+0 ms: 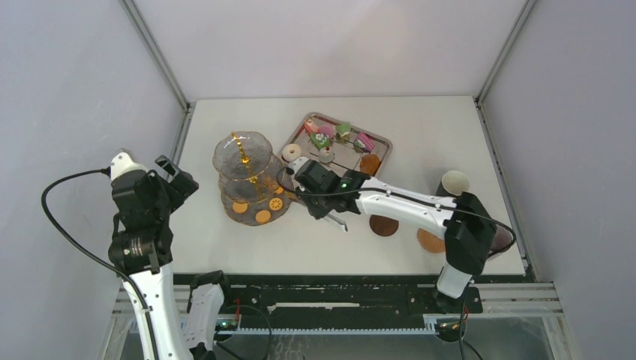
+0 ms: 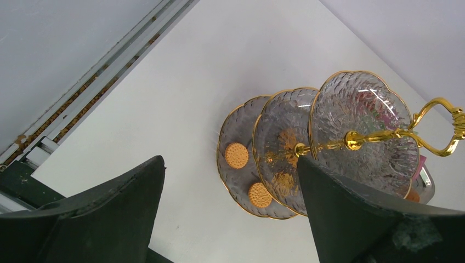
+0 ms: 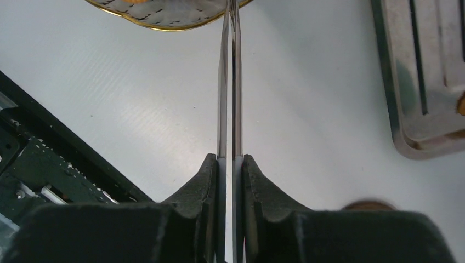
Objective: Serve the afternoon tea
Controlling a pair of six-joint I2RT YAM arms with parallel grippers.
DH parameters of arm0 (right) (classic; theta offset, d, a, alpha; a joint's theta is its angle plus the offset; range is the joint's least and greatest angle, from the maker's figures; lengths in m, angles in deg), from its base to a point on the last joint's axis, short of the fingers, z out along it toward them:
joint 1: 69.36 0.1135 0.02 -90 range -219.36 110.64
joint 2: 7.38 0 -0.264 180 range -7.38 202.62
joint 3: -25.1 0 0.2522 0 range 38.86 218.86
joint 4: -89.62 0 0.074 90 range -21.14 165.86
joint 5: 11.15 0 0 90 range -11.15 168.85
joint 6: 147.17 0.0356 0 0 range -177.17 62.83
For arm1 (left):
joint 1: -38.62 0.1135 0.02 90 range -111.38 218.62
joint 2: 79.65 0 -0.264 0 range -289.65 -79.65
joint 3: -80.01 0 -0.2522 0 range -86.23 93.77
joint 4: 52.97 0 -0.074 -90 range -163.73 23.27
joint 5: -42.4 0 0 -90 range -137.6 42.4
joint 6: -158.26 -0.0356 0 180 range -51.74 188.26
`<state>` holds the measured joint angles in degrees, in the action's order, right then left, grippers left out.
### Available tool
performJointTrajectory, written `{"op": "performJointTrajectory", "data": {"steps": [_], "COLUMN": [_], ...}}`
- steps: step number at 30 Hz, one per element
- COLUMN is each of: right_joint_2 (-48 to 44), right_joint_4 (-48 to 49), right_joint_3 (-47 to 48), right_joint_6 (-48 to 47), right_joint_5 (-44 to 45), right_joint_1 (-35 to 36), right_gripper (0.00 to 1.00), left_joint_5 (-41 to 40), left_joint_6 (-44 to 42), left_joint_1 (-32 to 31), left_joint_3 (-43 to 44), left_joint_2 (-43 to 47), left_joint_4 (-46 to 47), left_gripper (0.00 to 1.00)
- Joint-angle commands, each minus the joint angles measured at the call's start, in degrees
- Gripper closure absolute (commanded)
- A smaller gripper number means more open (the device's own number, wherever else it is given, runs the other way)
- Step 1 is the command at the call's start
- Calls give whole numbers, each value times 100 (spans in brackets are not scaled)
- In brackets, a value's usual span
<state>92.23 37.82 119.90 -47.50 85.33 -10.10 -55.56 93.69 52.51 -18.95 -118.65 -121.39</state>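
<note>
The three-tier glass stand with its gold pole stands left of centre, and orange cookies lie on its bottom tier. Small colourful cakes, a white ring donut and a brown pastry sit in the steel tray. My right gripper is between tray and stand, shut on the metal tongs. The tongs' two arms are pressed together and their tips reach the bottom tier's rim. My left gripper hangs open and empty left of the stand, with two cookies in its view.
Two brown coasters lie near the right arm. A pale cup stands at the right, and a dark one sits partly behind the arm's elbow. The table's front rail is close to my right gripper.
</note>
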Motion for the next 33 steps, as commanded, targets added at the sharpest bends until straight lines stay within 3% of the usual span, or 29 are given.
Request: {"op": "performJointTrajectory", "data": {"steps": [1, 5, 11, 14, 16, 18, 24, 33], "right_joint_2": [-793, -1226, -1653, -1664, -1608, -1509, -1046, -885], "right_joint_4": [240, 77, -385, -469, -394, -253, -221, -353], "right_joint_3": [-170, -410, -421, -422, -420, -406, -150, -222], "right_joint_6": [115, 213, 243, 262, 251, 198, 71, 152], "right_joint_5": [498, 860, 1025, 999, 911, 714, 474, 408], "right_joint_1": [-102, -479, -1763, -2313, -2634, -2893, -3215, -3239], "right_gripper": [84, 91, 90, 83, 77, 68, 60, 59], "left_joint_5": [-56, -69, 118, 315, 901, 737, 204, -488], "left_joint_6": [-93, -99, -88, 50, 172, 297, 154, -42], "left_joint_1": [-35, -35, -30, -35, -99, -384, -641, -636], "left_joint_3": [242, 256, 192, 127, -32, -26, 189, 280], "left_joint_2": [-72, -90, -201, -184, -158, -226, -360, -411], "left_joint_4": [140, 140, 208, 293, 621, 687, 550, 308], "left_gripper": [5, 5, 7, 8, 9, 9, 7, 6]}}
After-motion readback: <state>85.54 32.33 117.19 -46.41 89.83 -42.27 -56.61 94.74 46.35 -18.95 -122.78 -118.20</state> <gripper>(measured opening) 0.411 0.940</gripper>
